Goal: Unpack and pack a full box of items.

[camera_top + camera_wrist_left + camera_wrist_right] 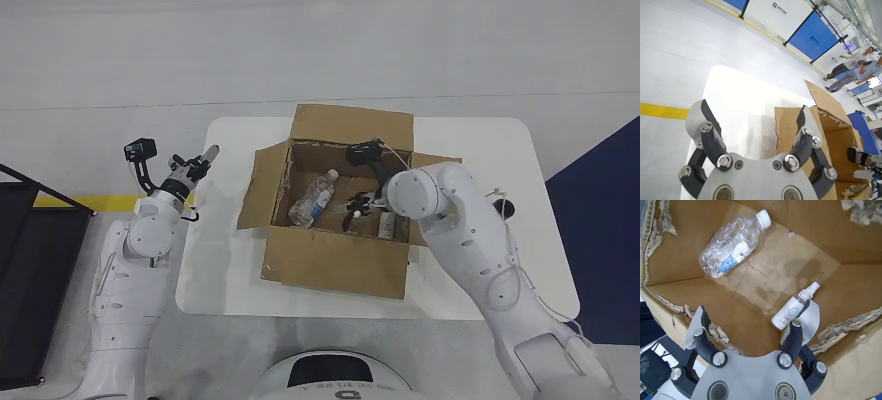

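Cardboard box stands open on the white surface. Inside, a clear water bottle lies at the left and a white spray bottle at the right. Right end effector hangs just above the spray bottle, fingers apart and empty. Left end effector hovers at the surface's far left edge, fingers apart.

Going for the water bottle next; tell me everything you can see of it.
The water bottle is clear, ribbed plastic, somewhat dented, with a white cap and a white label printed blue and red. It looks empty or nearly so. It lies on its side on the floor of the cardboard box, toward the robot's left, cap pointing away from the robot, base near the left wall. Only the box touches it; the spray bottle and the open right gripper are apart from it.
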Available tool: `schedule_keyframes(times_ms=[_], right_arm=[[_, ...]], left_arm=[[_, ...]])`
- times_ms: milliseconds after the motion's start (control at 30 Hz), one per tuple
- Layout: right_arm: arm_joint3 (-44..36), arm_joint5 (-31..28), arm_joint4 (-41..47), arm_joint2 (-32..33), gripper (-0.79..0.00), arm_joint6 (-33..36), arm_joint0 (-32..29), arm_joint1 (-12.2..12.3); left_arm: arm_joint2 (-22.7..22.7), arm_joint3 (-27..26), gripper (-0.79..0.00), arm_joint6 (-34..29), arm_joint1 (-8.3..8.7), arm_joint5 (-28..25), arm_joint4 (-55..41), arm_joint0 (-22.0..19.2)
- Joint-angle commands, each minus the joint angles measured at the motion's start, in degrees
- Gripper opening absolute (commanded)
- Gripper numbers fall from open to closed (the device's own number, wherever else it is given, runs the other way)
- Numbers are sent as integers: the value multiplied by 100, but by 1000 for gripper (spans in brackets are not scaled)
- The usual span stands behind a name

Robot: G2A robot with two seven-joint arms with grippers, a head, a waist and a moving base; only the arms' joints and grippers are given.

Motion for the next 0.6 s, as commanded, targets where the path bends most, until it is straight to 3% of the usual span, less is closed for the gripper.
schedule_keyframes(times_ms=[0, 100, 200, 267, 567], right_arm=[[327, 182, 136, -118, 0, 155, 189, -47], [893, 339, 307, -238, -108, 146, 417, -113], [1340, 398, 480, -316, -151, 87, 562, -164], [1504, 445, 514, -374, -92, 40, 620, -188], [1774, 549, 551, -529, -77, -107, 624, -232]], left_arm=[[0, 0, 0, 0, 0, 0, 0, 0], [0, 0, 0, 0, 0, 0, 0, 0], [0, 0, 0, 0, 0, 0, 0, 0], [0, 0, 0, 0, 0, 0, 0, 0], [0, 0, 0, 0, 0, 0, 0, 0]])
